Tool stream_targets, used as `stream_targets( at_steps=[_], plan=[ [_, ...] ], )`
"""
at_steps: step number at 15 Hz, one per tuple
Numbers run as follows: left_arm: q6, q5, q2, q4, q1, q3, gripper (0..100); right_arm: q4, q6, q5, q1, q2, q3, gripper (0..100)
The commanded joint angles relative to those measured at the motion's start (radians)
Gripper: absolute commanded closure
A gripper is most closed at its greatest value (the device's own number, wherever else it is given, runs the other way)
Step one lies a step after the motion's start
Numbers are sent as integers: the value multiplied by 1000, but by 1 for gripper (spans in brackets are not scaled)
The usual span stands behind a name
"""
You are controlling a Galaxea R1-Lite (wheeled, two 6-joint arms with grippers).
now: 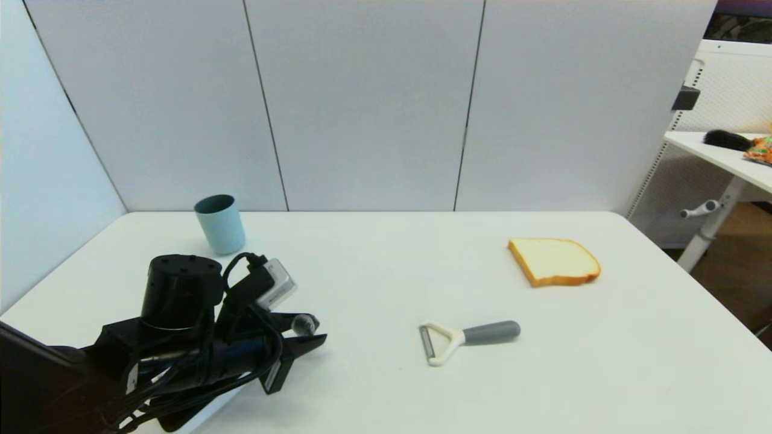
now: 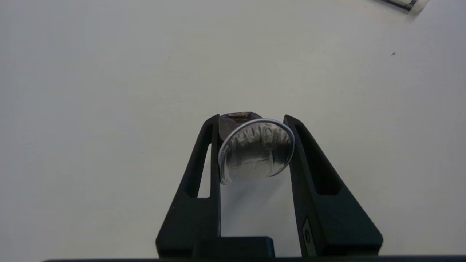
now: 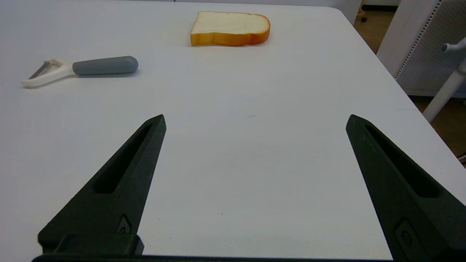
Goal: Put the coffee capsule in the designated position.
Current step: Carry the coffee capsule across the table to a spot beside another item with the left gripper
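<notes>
The left gripper (image 2: 255,122) pinches the small dark coffee capsule with silver foil end (image 2: 256,150) between its fingers above the white table (image 2: 109,91). Pinched near the tips, it could slip. The right gripper (image 3: 255,120) idles, fingers spread.

Left tool (image 2: 253,125) clamped; right tool (image 3: 255,122) seemingly parked, agape.

Lab: white partition panels (image 1: 362,102), pegboard (image 1: 733,90).
</notes>
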Motion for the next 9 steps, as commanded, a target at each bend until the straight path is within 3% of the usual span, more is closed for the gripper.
stream_targets(
  at_steps=[1,9],
  plan=[
    [0,-2,25,-5,1,-4,100,1,0,1,0,1,0,0],
    [3,0,27,-3,4,5,100,1,0,1,0,1,0,0]
  ],
)
